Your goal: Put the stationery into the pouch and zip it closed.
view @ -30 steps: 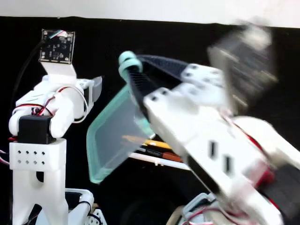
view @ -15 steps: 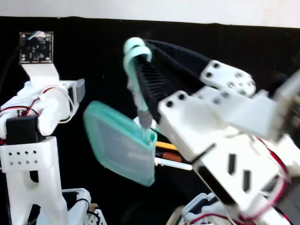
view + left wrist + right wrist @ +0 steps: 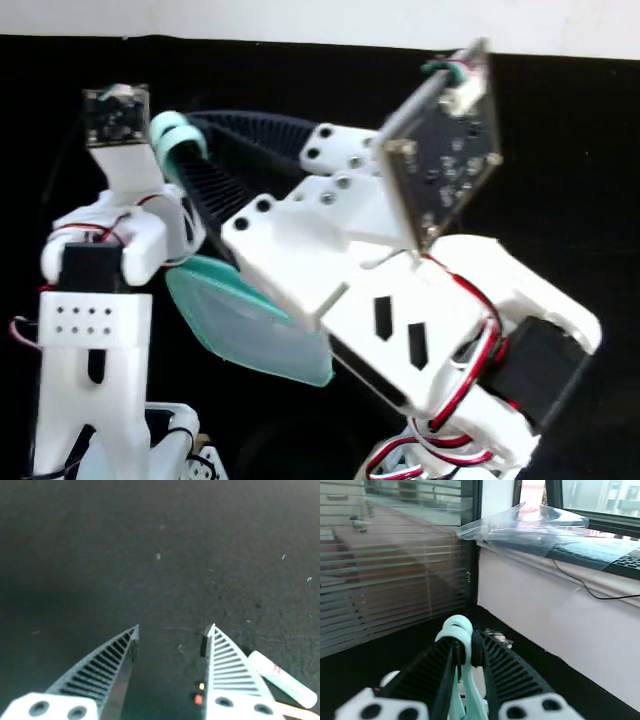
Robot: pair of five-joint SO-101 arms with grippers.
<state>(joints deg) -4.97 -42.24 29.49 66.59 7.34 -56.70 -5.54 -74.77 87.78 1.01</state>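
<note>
The left arm (image 3: 95, 340) and right arm (image 3: 400, 330) are white plastic shells with black servo blocks (image 3: 85, 275), red, white and black cables (image 3: 470, 375) and dark camera boards (image 3: 445, 160). The left gripper (image 3: 172, 635) and right gripper (image 3: 468, 644) each have 2 black, ribbed, triangular fingers (image 3: 100, 667).

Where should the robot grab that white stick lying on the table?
Around its middle, coming straight down from above. The white stick lies flat on the black table and is long and thin, so the open left pincer would likely close best across its narrow width.

Slatted blinds (image 3: 390, 580), pale wall (image 3: 555, 630), black tabletop (image 3: 150, 555)
</note>
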